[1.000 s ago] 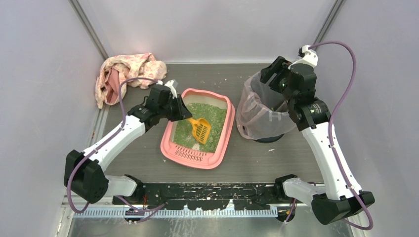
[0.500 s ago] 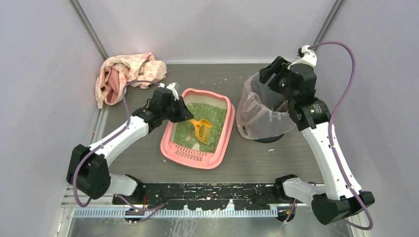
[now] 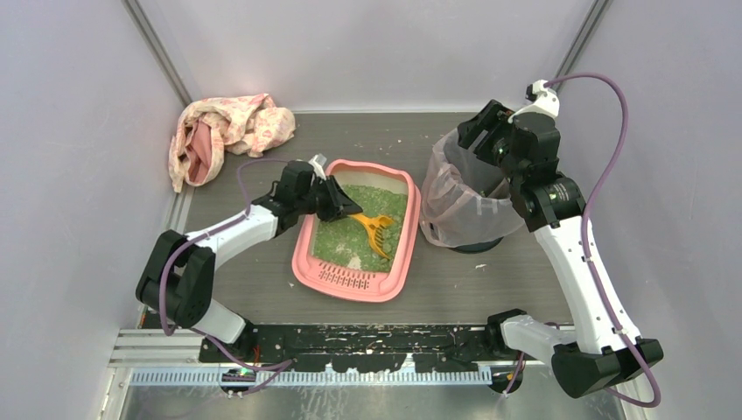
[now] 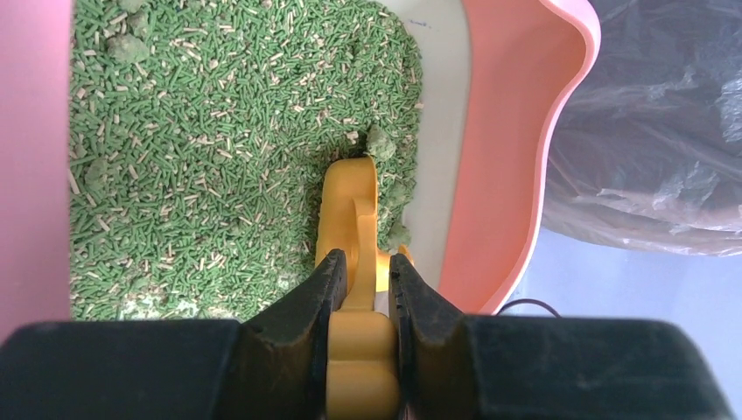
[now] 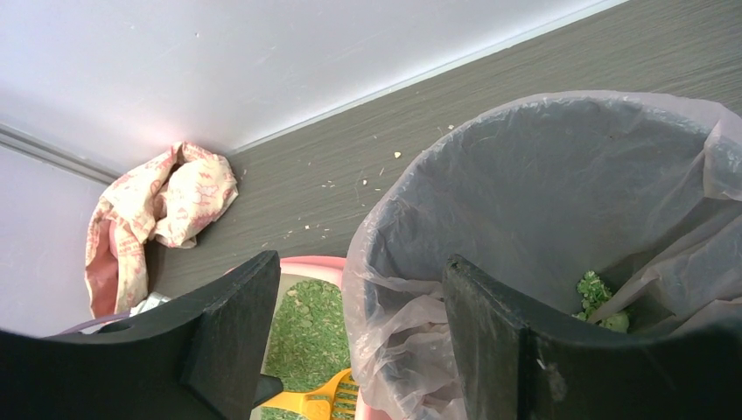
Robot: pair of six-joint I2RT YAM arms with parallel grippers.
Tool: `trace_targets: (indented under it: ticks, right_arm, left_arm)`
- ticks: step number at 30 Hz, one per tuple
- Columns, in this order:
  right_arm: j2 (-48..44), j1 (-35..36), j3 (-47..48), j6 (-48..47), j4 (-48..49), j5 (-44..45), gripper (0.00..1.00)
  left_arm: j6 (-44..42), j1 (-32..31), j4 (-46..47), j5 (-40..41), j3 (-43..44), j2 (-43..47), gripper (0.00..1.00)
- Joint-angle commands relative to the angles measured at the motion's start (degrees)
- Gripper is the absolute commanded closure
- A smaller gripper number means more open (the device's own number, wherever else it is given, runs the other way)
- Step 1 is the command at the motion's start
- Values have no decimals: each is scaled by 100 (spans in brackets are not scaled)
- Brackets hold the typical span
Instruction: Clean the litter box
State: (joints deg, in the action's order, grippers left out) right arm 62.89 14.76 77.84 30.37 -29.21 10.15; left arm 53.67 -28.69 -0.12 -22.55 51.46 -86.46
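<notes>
Your left hand clenched on the scoop, your right hand released at the bin.

In the lower centre of the top view, the shallow pink plastic litter box sits on the grey desk, its slotted lip nearest you and green granules inside. Your left hand grips the handle of the yellow plastic scoop, whose blade lies in the granules by the tray's right wall. Further back at right, your right hand hangs with its jaws wide apart, the rim of the dark round bin with the translucent pinkish bag between them. A crumpled pink patterned cloth lies in the far upper left.
</notes>
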Motion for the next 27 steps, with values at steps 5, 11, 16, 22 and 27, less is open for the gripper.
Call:
trace_targets:
  ticks: [5, 11, 16, 22, 27]
  right_arm:
    - [34, -20, 46, 52, 91, -110, 27]
    - [92, -22, 31, 80, 136, -173, 27]
    - [83, -20, -4, 101, 157, -190, 27]
    - [23, -17, -40, 95, 146, -133, 27]
    - [31, -27, -77, 122, 196, -138, 27]
  left_arm:
    - [591, 404, 600, -701, -235, 352, 100]
    - [363, 824, 166, -803, 12, 701, 100]
    - [216, 962, 26, -803, 182, 821, 100]
    - [321, 1237, -39, -983, 229, 1005, 100]
    - [416, 1595, -21, -1219, 97, 1233, 100]
